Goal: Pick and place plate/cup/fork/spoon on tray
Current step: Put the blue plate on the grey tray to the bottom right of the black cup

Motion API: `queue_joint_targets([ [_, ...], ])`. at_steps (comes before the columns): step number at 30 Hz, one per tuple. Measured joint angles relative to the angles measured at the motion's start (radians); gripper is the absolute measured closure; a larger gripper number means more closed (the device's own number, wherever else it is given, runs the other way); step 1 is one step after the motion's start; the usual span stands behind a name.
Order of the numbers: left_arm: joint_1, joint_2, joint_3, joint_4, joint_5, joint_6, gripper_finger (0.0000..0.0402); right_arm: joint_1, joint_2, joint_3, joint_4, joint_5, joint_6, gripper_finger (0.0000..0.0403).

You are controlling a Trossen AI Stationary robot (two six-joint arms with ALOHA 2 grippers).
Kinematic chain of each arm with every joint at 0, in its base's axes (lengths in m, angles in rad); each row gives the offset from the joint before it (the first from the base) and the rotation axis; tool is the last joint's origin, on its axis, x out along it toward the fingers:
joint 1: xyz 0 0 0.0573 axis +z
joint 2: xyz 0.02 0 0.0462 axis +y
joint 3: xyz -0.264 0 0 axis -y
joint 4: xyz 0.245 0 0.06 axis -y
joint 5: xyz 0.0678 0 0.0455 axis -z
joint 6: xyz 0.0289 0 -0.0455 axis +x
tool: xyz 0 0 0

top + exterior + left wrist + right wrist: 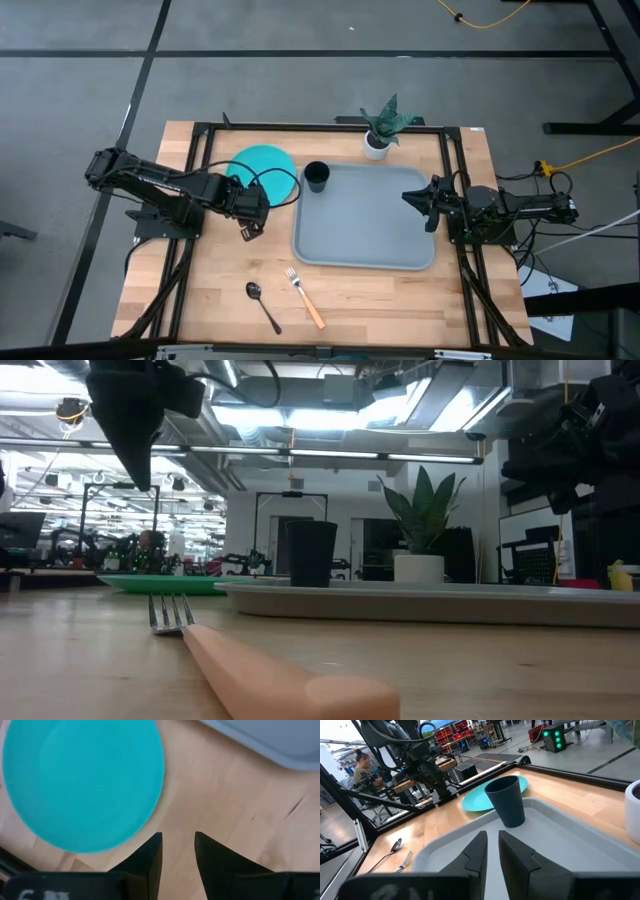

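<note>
The teal plate (262, 165) lies flat on the wooden table, left of the grey-blue tray (365, 235); it also shows in the left wrist view (82, 780). The black cup (316, 177) stands upright in the tray's far left corner. The fork (305, 297) and the spoon (263, 305) lie on the table near its front edge. My left gripper (248, 228) hangs above the table just near-side of the plate, fingers pointing down with a narrow gap, holding nothing. My right gripper (410, 196) hovers over the tray's right part, slightly open and empty, pointing at the cup (506, 800).
A white pot with a green plant (378, 140) stands at the table's far edge, behind the tray. A black frame (200, 150) runs around the work area. Bare wood (400, 300) lies between the tray and the table's front edge.
</note>
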Motion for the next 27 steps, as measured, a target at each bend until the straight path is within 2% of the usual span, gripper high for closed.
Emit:
queue_joint_targets([
  [8,0.000,0.000,0.000,0.000,0.000,0.193,0.0295,0.000,0.000,0.000,0.000,0.000,0.002,0.0350],
  [27,-0.003,0.000,0.000,0.062,0.027,0.178,0.0296,0.000,0.000,0.000,0.000,0.000,-0.001,0.0350],
])
